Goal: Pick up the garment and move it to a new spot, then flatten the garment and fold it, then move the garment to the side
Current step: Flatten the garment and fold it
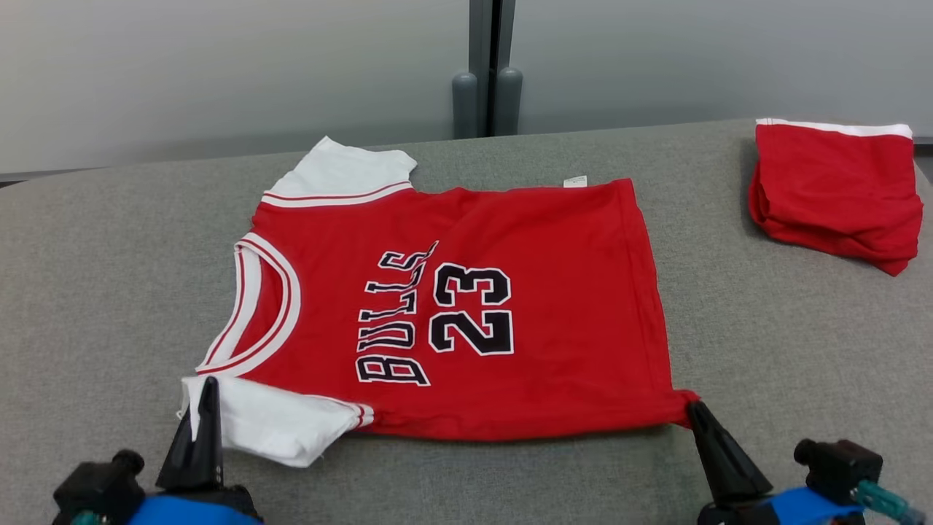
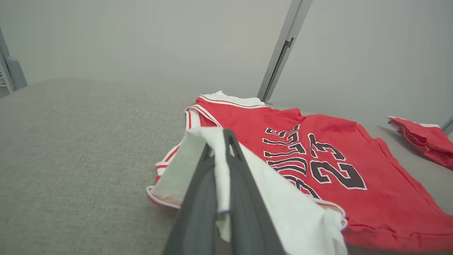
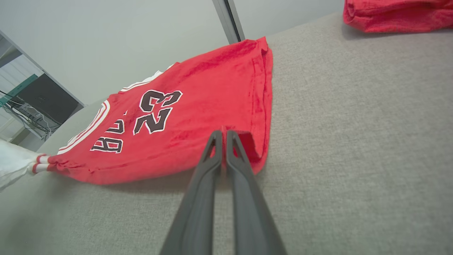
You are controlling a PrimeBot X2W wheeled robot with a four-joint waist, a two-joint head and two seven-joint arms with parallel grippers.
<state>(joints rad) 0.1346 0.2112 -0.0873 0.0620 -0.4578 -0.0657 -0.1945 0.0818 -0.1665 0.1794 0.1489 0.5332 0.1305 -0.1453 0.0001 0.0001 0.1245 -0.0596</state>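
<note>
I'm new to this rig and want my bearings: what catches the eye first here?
A red jersey marked BULLS 23 is spread in the middle of the grey table, its near edge held up. The left pincer is shut on its near white sleeve, and the right pincer on its near hem corner. A folded red cloth sits at the far right.

red jersey (image 1: pixel 525 306) reads "bulls" in black letters; below it, number "23"
</note>
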